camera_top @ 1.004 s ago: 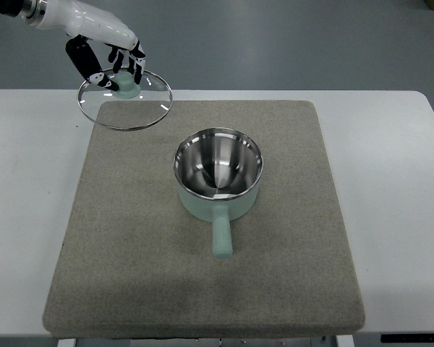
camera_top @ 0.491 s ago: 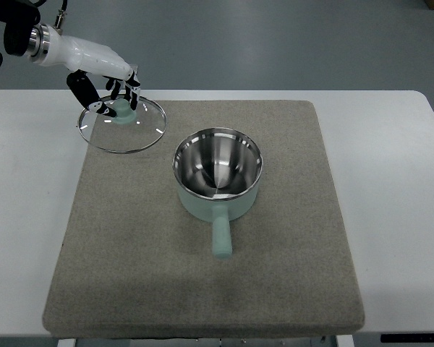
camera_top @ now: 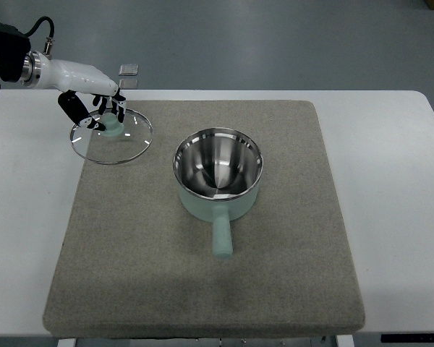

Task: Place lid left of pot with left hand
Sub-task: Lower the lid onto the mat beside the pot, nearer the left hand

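- Since the earlier frames, the round glass lid with the metal rim and mint-green knob (camera_top: pixel 112 136) sits lower and further left, now overlapping the far left corner of the grey felt mat (camera_top: pixel 202 289) and, it seems, the white desk (camera_top: pixel 390 188) beside it.
- Left hand (camera_top: pixel 94 101), white with black finger segments, enters from the upper left edge; its fingers (camera_top: pixel 105 112) are curled down around the knob, pinching it.
- Whether the lid rests on the mat or hangs just above it cannot be told; it looks roughly level.
- Mint-green saucepan with the polished steel interior (camera_top: pixel 218 177) stands upright near the mat's centre, uncovered, its stubby handle pointing toward the near edge.
- Lid lies to the left of and beyond the saucepan; their rims are near but apart.
- Right arm does not show.
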Robot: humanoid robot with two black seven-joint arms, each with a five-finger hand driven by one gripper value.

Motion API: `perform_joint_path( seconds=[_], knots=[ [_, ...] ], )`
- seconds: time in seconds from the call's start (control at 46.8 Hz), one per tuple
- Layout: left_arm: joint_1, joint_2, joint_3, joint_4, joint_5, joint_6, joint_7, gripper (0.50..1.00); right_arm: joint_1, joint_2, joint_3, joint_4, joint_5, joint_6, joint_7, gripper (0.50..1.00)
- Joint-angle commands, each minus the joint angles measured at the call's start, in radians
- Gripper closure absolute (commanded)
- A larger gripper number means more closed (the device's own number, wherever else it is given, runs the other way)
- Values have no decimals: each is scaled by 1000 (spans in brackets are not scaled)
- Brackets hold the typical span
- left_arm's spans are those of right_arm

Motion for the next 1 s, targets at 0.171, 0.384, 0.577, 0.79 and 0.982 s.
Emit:
perform_joint_path(
  seconds=[0.171, 0.384, 0.577, 0.79, 0.982],
  knots=[
    [40, -13, -5, -3, -6, 89, 0, 1000, 0, 0, 0, 0, 0, 0, 0, 576],
    [76, -22, -8, 6, -16, 113, 0, 1000, 0, 0, 0, 0, 0, 0, 0, 576],
    [99, -29, -11, 8, -23, 162, 0, 1000, 0, 0, 0, 0, 0, 0, 0, 576],
    [124, -36, -19, 6, -59, 231, 0, 1000, 0, 0, 0, 0, 0, 0, 0, 576],
    [127, -34, -17, 0, -57, 228, 0, 1000, 0, 0, 0, 0, 0, 0, 0, 576]
  ],
)
